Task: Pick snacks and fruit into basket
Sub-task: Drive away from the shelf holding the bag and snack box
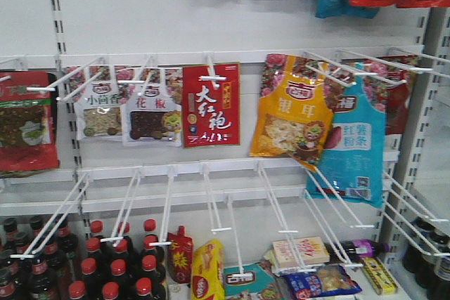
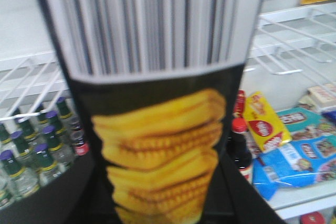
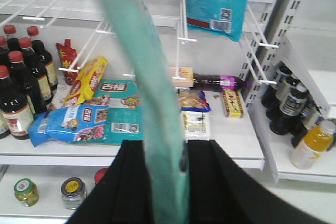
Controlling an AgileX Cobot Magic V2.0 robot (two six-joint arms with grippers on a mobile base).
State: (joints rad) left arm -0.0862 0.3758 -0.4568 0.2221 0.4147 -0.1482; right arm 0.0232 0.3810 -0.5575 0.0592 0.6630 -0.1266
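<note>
Left tool (image 2: 163, 216) is clamping a chip pack (image 2: 157, 145). The pack is filling the middle of the left wrist view, barcode at the top and printed wavy chips below, so it's sitting right in front of that camera, clear of the shelf.

Right tool (image 3: 168, 187) is closing on a teal strip (image 3: 157, 103), with black fingers (image 3: 126, 182) pressing in from both sides. I'm reading the strip as a thin pouch seen edge-on, though it could be a handle.

Under it, more snacks are lying flat on the shelf (image 3: 231, 140): a teal pouch (image 3: 123, 111), a yellow pack (image 3: 86, 80) and a blue pack (image 3: 68, 124), just beside the red-capped bottles (image 3: 23, 82).

In the front view, a red pouch (image 1: 211, 105) and an orange pouch (image 1: 292, 114) are hanging by their top holes from the pegs (image 1: 218, 77), the orange one tilting. Neither arm is showing there.

No basket or fruit is appearing in any view, so both loads are waiting on a drop point. Glossy film is slippery, so the grips are needing to stay firm.
</note>
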